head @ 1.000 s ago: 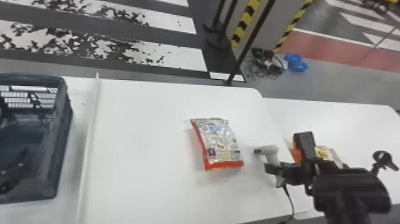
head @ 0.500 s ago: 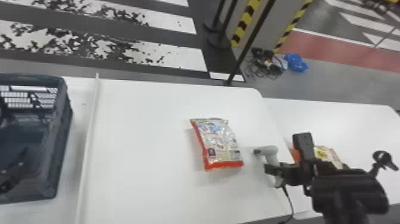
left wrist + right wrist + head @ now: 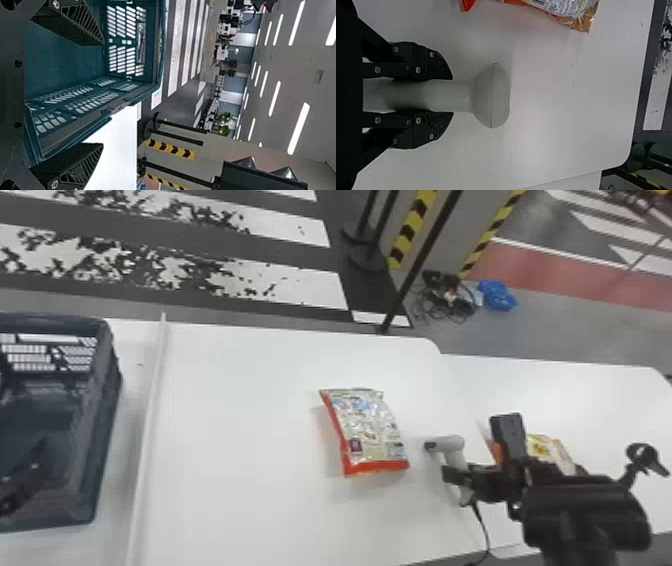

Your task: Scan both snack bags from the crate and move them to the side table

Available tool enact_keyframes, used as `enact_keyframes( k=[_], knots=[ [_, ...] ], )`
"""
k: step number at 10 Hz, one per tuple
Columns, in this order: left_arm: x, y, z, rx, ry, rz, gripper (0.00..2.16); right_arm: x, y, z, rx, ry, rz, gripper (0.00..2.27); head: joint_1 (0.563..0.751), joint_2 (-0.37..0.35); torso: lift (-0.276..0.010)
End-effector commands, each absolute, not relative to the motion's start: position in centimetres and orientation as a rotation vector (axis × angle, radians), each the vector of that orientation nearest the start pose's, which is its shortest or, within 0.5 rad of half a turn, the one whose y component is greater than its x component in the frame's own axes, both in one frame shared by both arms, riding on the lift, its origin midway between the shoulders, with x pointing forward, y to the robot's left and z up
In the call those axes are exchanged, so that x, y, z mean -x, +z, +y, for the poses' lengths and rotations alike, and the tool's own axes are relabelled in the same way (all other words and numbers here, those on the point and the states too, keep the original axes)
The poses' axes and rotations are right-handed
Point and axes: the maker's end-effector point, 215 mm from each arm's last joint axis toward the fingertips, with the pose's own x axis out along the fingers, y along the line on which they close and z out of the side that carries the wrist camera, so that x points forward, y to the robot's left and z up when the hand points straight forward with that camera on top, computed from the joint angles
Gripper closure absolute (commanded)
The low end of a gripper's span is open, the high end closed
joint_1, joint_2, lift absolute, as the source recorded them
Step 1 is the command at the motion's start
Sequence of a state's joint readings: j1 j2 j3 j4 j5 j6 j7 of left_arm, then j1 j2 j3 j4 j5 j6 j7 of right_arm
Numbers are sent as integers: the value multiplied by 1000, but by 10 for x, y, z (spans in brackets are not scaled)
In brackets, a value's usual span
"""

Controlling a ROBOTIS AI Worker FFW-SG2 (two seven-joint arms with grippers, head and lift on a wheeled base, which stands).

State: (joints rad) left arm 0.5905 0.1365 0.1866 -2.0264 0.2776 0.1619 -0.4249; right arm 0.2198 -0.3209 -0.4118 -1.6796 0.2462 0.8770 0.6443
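Note:
A silver and red snack bag [image 3: 367, 432] lies flat on the main table, left of the scanner; the same bag [image 3: 569, 8] shows at the right wrist view's top edge. An orange-yellow bag [image 3: 552, 450] lies on the side table, partly hidden by the right arm. My right gripper [image 3: 457, 477] is closed around the handle of the grey scanner [image 3: 447, 443]; in its wrist view the right gripper [image 3: 451, 95] clasps the scanner [image 3: 492, 95]. At the crate [image 3: 107, 415], my left gripper [image 3: 22, 485] is partly visible; the left gripper [image 3: 103, 94] has its fingers apart, holding nothing.
A raised white strip [image 3: 150, 430] runs between the crate and the snack bag. The side table [image 3: 590, 390] adjoins the main table on the right. A cable [image 3: 482, 530] trails from the scanner over the front edge. Black posts stand beyond the tables.
The right arm and scanner have hardly moved. The left gripper and both bags have kept their places.

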Motion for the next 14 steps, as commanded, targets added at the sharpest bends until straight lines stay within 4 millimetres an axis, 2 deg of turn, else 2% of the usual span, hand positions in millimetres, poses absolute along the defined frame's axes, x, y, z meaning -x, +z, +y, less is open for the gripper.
enact_keyframes(
  k=[1, 2, 4, 6, 8, 9, 11, 12, 14],
  knots=[
    [-396, -407, 249, 132, -318, 248, 87, -365, -548, -510, 112, -13, 1001, 819, 695, -350, -75],
    [-396, -407, 249, 132, -318, 248, 87, -365, -548, -510, 111, -14, 1002, 397, 695, -350, -75],
    [-395, -407, 249, 130, -319, 248, 87, -364, -547, -512, 108, -20, 1003, 171, 695, -350, -75],
    [-394, -407, 249, 130, -319, 250, 87, -360, -536, -518, 94, -43, 981, 113, 695, -350, -75],
    [-395, -407, 249, 128, -320, 249, 87, -351, -508, -518, 56, -58, 940, 100, 695, -350, -75],
    [-395, -405, 248, 130, -321, 246, 87, -351, -494, -509, 43, -47, 911, 103, 695, -350, -75],
    [-394, -405, 248, 129, -321, 246, 87, -356, -474, -476, -12, 30, 867, 103, 695, -350, -75],
    [-394, -405, 247, 131, -322, 246, 87, -362, -470, -456, -34, 82, 855, 107, 695, -350, -75],
    [-393, -404, 248, 127, -322, 246, 87, -372, -471, -417, -29, 166, 856, 107, 695, -301, -75]
  ],
)
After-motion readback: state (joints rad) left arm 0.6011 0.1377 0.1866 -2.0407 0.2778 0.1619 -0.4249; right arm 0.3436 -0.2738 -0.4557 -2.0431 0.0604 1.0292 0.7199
